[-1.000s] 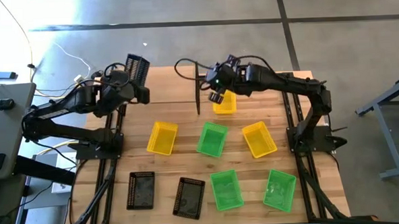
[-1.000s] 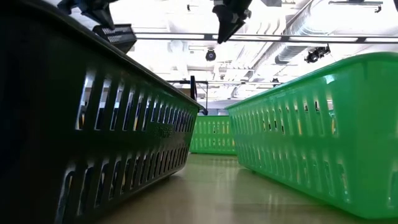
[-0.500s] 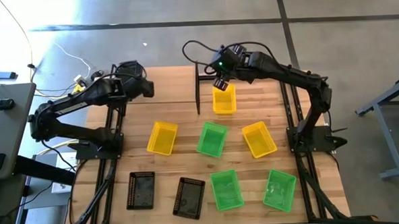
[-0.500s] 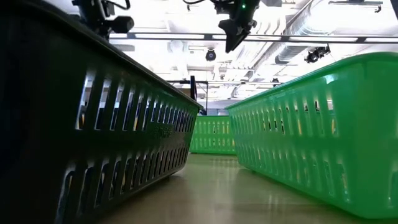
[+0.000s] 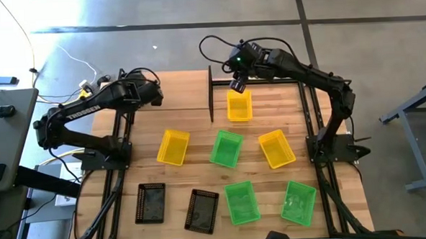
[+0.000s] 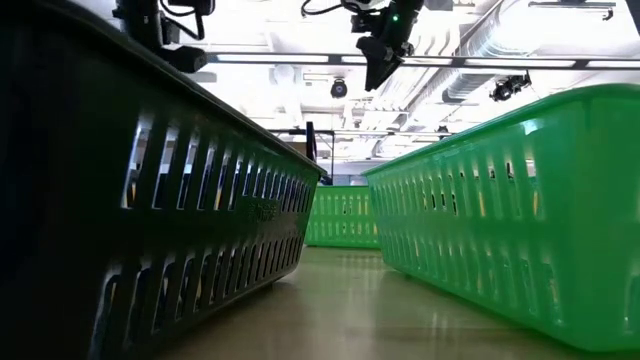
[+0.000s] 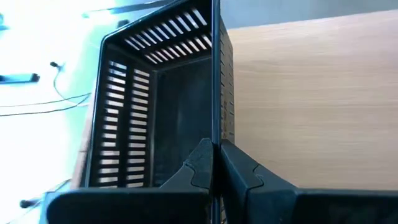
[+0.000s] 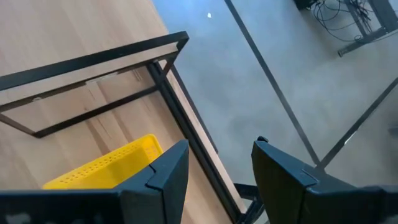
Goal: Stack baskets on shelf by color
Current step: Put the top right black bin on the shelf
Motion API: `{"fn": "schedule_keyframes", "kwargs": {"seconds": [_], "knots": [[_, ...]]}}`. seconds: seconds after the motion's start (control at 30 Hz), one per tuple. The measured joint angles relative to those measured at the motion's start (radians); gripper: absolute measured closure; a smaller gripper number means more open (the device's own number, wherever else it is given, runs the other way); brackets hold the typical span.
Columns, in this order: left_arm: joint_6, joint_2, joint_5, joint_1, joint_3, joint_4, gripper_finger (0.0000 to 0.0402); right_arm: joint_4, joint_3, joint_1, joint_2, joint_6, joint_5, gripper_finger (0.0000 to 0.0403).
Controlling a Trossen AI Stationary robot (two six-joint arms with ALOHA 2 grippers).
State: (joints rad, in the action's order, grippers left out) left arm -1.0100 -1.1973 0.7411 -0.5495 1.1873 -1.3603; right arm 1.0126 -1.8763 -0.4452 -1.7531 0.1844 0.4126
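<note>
My left gripper (image 5: 151, 94) is over the left end of the shelf (image 5: 187, 99), shut on a black basket (image 7: 155, 106) that the arm hides in the high view. My right gripper (image 5: 237, 81) hangs open above the far end of a yellow basket (image 5: 239, 106), which rests on its bottom on the table right of a black frame bar (image 5: 210, 98). On the table lie three yellow baskets (image 5: 173, 147) (image 5: 276, 148), three green ones (image 5: 226, 148) (image 5: 241, 202) (image 5: 299, 202) and two black ones (image 5: 150, 203) (image 5: 202, 210). My left gripper pinches one long side wall of the black basket at its rim (image 7: 216, 134), one finger inside the basket and one outside. The basket extends forward from the fingers over the light board (image 7: 311, 93). I cannot tell whether it touches the board.
The shelf's thin black metal frame (image 8: 106, 59) stands close below and ahead of my right gripper (image 8: 217, 180). In the low view a black basket (image 6: 150, 200) and a green basket (image 6: 520, 200) fill the foreground. Bare planks lie between the basket rows.
My right gripper has drawn back toward the table's far edge, to above the far end of the yellow basket on the table. My left gripper has moved down and tipped over, so the black basket, seen upright beyond it before, now sits hidden under the arm.
</note>
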Motion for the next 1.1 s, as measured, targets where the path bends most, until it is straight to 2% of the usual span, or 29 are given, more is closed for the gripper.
{"fn": "schedule_keyframes", "kwargs": {"seconds": [0.37, 0.57, 1.1], "knots": [[0.156, -0.009, -0.042, -0.061, 0.0, 0.022, 0.0401, 0.0, 0.0, -0.007, 0.0, 0.0, -0.003, 0.0242], [0.157, -0.018, -0.054, -0.067, 0.0, 0.022, 0.0398, 0.0, 0.0, -0.007, 0.0, 0.0, -0.004, 0.0242], [0.15, -0.018, -0.082, -0.066, 0.0, 0.024, 0.0348, 0.0, 0.0, -0.007, -0.001, 0.0, -0.004, 0.0242]]}}
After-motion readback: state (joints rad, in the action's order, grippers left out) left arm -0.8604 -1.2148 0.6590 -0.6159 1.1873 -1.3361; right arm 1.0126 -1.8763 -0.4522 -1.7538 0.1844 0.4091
